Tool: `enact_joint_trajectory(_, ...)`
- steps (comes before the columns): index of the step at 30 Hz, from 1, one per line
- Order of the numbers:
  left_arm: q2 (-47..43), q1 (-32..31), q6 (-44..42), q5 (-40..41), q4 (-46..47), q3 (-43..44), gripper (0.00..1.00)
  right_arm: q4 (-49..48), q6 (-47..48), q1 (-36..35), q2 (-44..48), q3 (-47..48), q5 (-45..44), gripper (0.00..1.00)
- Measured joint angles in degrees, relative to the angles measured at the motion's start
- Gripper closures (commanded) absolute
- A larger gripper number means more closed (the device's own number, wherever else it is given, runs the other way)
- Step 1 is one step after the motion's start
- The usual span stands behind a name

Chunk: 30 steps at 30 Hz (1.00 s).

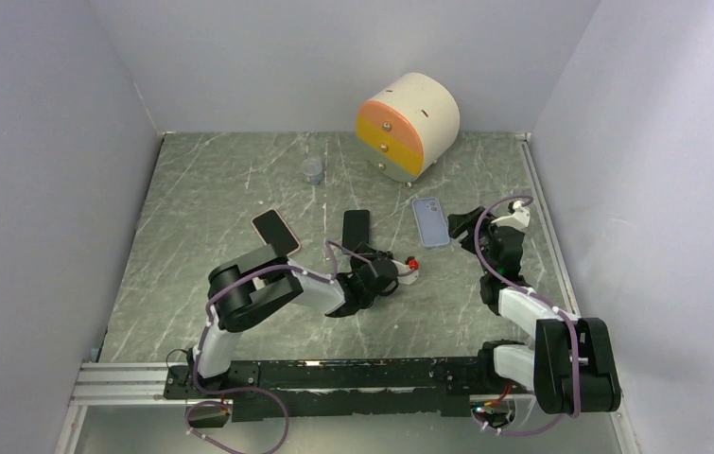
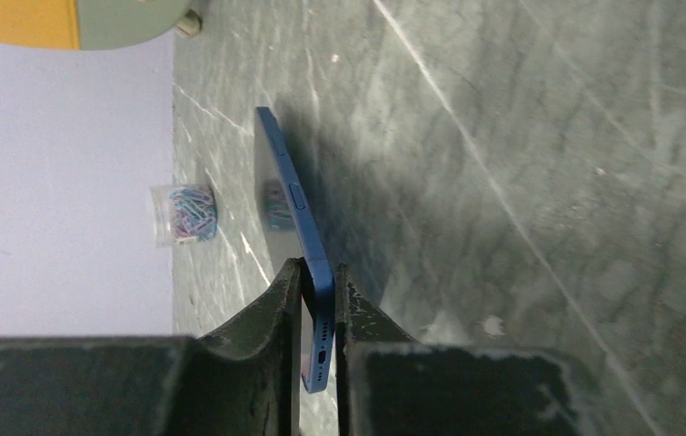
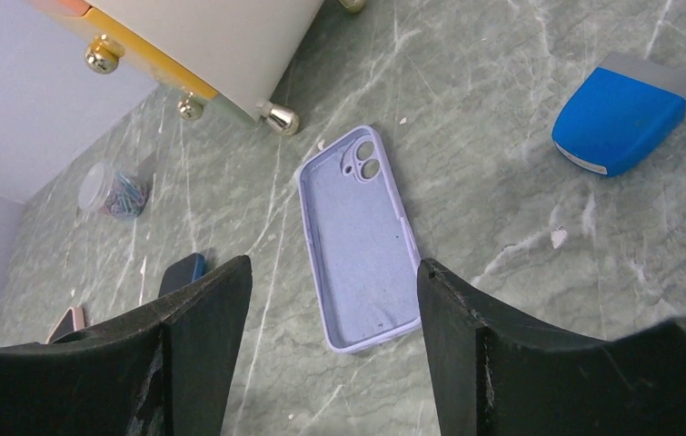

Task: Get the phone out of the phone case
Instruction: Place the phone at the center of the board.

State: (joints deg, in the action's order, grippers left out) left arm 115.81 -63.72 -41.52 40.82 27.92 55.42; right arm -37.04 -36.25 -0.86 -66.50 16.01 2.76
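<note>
- Left gripper (image 2: 318,274): fingers sit close on both sides of the near end of the phone (image 2: 286,182), mid-table. They pinch it. A slack hold lets it slip.
- Right gripper (image 3: 334,271): jaws apart, empty, above the empty case (image 3: 357,218). 1 low pass could shove it.
- Paper-clip jar (image 2: 184,215): beyond the phone. A forward push could topple it.

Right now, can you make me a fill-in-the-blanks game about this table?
The phone between the left tool's fingers is coloured ___. The lavender phone case has ___ inside it. The right tool is wide ___. The little clear cup holds paper ___.
Missing words: blue, nothing, open, clips.
</note>
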Motion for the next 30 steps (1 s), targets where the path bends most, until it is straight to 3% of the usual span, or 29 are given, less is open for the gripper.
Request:
enact_joint_trajectory(16, -3.76, -0.39, 9.35, -0.04, -7.17, 0.68, 0.09, 1.55, 0.00, 0.31, 1.49, 0.00, -1.44, 0.30)
enact_joint_trajectory(26, -12.96, -0.37, 23.56, -6.82, -24.55, 2.49, 0.06, 5.60, -0.46, 0.37, 3.45, 0.02, -3.82, 0.29)
enact_joint_trajectory(30, -17.51, 2.84, 33.57, -10.97, -32.30, 6.16, 0.06, 8.90, -1.46, 0.37, 3.61, 0.90, -4.42, 0.27)
